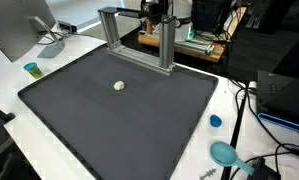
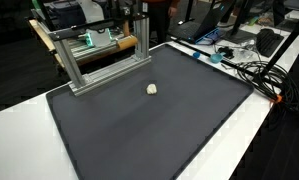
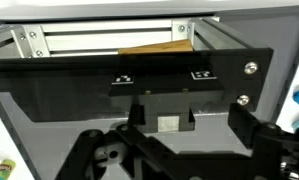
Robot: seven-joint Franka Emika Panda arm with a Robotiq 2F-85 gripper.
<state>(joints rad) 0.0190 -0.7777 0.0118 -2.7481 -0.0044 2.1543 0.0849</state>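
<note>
1. The dark mat is lying flat on the white table and spreading out below and ahead of the claw. I judge it is serving as a plain, grippy ground, since most loose bits are sitting off its edges.
2. The aluminium frame is standing upright on the mat's far edge, just under and in front of the claw. Its base rails seem to be bearing it, as nothing is gripping it. The wrist view is filling its top with the frame's rails and a wooden board behind them, which the exterior views are showing only partly.
3. The claw is hanging close over the frame with its fingers spread well apart and pinching nothing. The arm is entering at the top edge in both exterior views, with the fingers out of the first and just caught at the edge of the second, so mainly the wrist view is giving their state.
4. A small pale lump is lying alone on the mat, well apart from the claw, on the frame's nearer side. Both exterior views are showing it. The wrist view is missing it because it is looking at the frame.
5. A blue cup and a blue cap are sitting off the mat, far out to either side of the claw, in an exterior view and the wrist view.
</note>
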